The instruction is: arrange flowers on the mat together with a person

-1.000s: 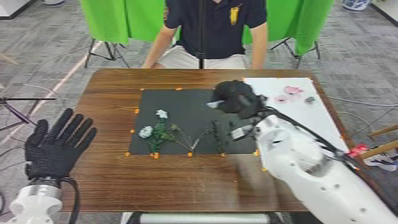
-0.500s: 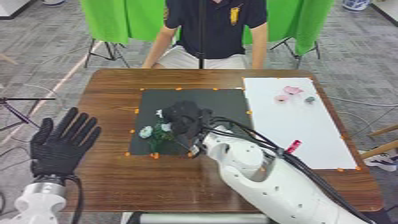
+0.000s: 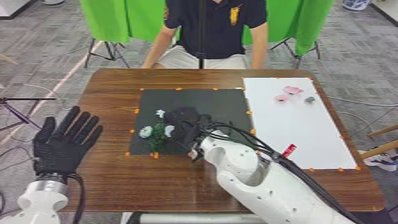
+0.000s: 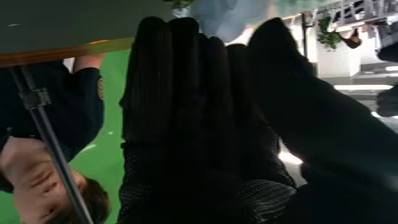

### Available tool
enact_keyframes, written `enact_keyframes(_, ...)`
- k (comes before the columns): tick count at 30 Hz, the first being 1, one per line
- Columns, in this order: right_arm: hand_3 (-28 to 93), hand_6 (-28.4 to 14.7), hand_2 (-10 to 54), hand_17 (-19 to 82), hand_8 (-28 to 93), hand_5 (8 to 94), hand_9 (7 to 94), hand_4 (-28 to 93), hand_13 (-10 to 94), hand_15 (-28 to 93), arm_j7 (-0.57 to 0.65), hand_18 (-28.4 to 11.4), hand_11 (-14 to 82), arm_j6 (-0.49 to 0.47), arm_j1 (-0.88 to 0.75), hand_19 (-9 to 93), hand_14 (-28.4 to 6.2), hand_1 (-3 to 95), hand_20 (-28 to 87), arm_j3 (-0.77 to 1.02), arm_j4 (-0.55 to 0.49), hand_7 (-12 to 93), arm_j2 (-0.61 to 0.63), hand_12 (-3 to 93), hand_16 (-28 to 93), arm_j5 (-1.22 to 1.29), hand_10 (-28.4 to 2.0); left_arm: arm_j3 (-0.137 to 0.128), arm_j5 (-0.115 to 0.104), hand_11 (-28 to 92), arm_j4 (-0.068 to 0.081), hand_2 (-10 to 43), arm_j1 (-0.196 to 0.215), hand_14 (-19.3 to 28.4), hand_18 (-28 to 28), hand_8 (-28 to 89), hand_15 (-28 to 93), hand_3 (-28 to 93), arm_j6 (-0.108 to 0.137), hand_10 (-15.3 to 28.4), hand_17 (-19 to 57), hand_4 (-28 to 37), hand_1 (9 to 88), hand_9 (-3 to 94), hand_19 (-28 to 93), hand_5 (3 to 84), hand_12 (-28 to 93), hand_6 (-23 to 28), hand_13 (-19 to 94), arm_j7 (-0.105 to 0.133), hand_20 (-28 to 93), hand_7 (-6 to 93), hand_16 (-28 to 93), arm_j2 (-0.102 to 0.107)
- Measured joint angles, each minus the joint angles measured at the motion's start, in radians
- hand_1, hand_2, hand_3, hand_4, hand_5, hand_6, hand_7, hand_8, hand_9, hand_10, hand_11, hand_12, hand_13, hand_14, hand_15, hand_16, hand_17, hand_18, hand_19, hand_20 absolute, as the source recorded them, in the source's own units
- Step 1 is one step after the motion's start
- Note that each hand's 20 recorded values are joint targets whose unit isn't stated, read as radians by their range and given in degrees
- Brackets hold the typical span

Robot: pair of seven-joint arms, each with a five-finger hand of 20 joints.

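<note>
Dark mat [image 3: 213,99] partly hidden by right robot hand [image 3: 185,119]; pale petals [image 4: 229,16] blurred, cut off.

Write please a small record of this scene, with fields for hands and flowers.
left hand: fingers spread, at the left edge of the table
right hand: over the dark mat, next to white flowers
white flowers: at the mat's left part
pink flowers: on the white sheet, right side

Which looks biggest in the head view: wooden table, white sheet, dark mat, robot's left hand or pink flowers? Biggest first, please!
1. Wooden table
2. White sheet and dark mat: too alike to rank
3. Left hand
4. Pink flowers
</note>
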Motion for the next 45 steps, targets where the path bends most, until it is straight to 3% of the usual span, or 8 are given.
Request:
enact_keyframes(4,80,-2.0,-9.5,43,-16,49.2,52.1,-28,53,41,0.023,-11.2,17.0,-0.013,-0.019,65,-9.4,46.4,7,0.000,-0.052,26,0.013,15.8,14,0.044,-13.1,-0.002,0.000,19,-0.001,17.4,0.010,16.2,14.3,-10,32,70,0.000,15.6,-5.5,-28.3,25.4,38.8,33,44.4,9,8.0,30,-0.001,14,12.2,-6,-0.002)
enact_keyframes(11,84,-4.8,-8.9,29,-14,40.1,38.7,-28,36,36,0.001,-12.9,13.7,-0.005,-0.073,56,-11.8,35.2,2,0.080,-0.129,23,0.017,14.8,9,0.062,-16.7,-0.002,0.000,18,0.001,17.3,0.006,16.2,13.9,-10,31,70,0.000,15.5,-5.0,-28.3,25.4,38.7,32,44.3,8,8.1,30,-0.005,13,11.4,-6,-0.014)
enact_keyframes(15,82,-5.8,-0.7,24,-13,37.3,35.0,-27,30,31,-0.099,-13.4,10.8,0.023,-0.154,50,-12.9,29.8,1,0.227,-0.190,20,0.028,14.2,8,0.041,-16.5,-0.007,0.002,18,0.000,17.3,0.008,15.7,13.9,-10,30,70,-0.003,15.5,-4.8,-28.3,25.5,38.9,32,44.3,8,8.1,30,-0.005,13,10.5,-7,-0.019)
enact_keyframes(19,80,-6.3,5.0,19,-12,34.8,31.5,-26,25,25,-0.070,-14.1,7.9,-0.007,-0.255,43,-13.2,25.3,4,0.394,-0.313,17,0.041,13.3,8,0.205,-16.5,-0.019,0.000,18,-0.001,17.3,0.018,15.5,13.9,-10,29,70,-0.004,15.5,-4.9,-28.3,25.4,39.0,32,44.3,8,8.1,30,-0.002,13,10.2,-6,-0.027)
enact_keyframes(25,81,-4.6,4.3,13,-11,37.1,33.3,-26,22,16,-0.042,-11.8,6.6,-0.132,-0.368,37,-8.8,23.1,6,0.661,-0.347,15,0.020,11.2,4,0.589,-13.5,-0.023,-0.010,17,-0.001,17.3,0.024,15.2,14.1,-10,28,70,-0.008,15.4,-5.1,-28.3,25.4,38.8,32,42.9,7,7.6,30,-0.002,13,9.7,-6,-0.039)
enact_keyframes(27,81,-4.2,3.0,12,-11,37.3,33.5,-26,22,15,-0.034,-11.2,6.6,-0.076,-0.403,36,-7.6,22.9,5,0.716,-0.340,15,0.020,10.8,4,0.644,-12.1,-0.026,-0.013,17,-0.001,17.3,0.025,15.0,14.1,-10,28,70,-0.012,15.3,-5.1,-28.3,25.3,38.6,32,41.5,7,7.2,30,-0.002,13,9.6,-7,-0.040)
enact_keyframes(33,82,-3.5,1.5,12,-12,37.1,33.5,-26,22,14,-0.095,-10.3,6.1,0.266,-0.506,34,-6.9,22.1,5,0.844,-0.327,15,0.025,10.2,3,0.951,-11.7,-0.030,-0.017,17,-0.001,17.3,0.027,15.0,14.1,-10,28,70,-0.016,15.3,-5.2,-28.3,25.4,38.6,33,41.5,7,7.2,30,0.002,13,10.0,-6,-0.040)
enact_keyframes(45,83,-3.1,0.1,13,-12,38.8,34.5,-25,23,13,-0.159,-10.8,5.6,0.211,-0.699,32,-6.8,23.1,7,1.021,-0.387,16,0.040,10.2,4,1.317,-11.6,-0.039,-0.015,18,-0.009,16.9,0.037,14.6,14.2,-11,27,71,-0.003,14.7,-5.4,-28.3,25.6,35.4,33,36.0,7,6.0,29,0.004,13,12.4,-6,-0.037)
